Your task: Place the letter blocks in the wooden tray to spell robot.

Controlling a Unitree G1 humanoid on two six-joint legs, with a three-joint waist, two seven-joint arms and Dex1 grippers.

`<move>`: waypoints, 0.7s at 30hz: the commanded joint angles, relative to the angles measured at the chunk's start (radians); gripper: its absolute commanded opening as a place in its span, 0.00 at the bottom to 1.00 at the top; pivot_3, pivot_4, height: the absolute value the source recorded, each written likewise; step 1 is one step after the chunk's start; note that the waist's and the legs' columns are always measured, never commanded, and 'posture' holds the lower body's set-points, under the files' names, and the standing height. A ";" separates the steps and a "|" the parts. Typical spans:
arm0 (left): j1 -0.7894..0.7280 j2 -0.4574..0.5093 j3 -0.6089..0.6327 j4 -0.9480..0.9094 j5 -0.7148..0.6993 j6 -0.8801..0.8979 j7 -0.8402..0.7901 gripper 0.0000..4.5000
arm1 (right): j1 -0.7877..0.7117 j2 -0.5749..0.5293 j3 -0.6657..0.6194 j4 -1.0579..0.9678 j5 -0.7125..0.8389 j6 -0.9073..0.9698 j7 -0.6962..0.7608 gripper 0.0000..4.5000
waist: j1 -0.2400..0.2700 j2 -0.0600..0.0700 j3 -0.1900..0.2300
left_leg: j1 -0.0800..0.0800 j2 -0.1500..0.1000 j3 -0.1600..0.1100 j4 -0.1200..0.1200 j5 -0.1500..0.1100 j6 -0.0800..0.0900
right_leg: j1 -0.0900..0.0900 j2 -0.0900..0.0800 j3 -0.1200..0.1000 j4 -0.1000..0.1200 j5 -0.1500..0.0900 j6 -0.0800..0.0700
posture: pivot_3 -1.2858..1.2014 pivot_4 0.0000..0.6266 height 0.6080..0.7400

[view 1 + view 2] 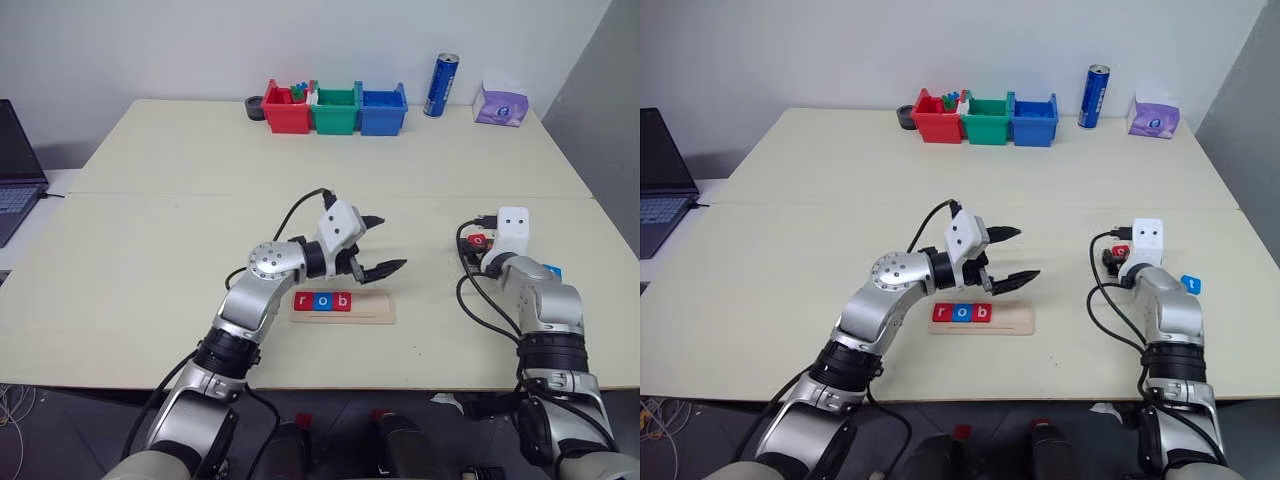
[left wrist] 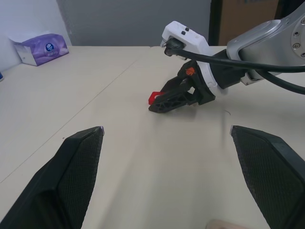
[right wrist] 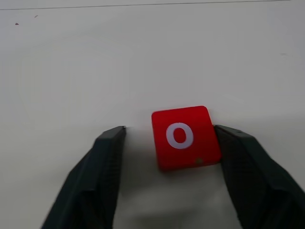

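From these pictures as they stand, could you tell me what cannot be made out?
- Blue tile, head views: half hidden beside the right arm; letter too small.
- Right gripper around the red o tile: grip or gap unclear.
- Red bin contents: too small.
- Wooden tray, left wrist view: cut off.

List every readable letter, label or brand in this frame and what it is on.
"r", "o", "b": red, blue, red letter blocks in the wooden tray.
"o": red block between the right gripper fingers.
"t": blue block.
Blue can, purple tissue pack: print unreadable.
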 commanded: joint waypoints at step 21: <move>0.203 0.175 -0.026 -0.307 -0.091 0.082 -0.172 1.00 | 0.374 0.205 0.106 -1.039 0.070 0.882 -0.093 0.32 | -0.001 0.002 -0.001 | -0.001 0.001 -0.004 -0.001 0.000 0.000 | -0.001 0.001 -0.001 0.000 -0.004 0.004 | 0.52 0.24 1.00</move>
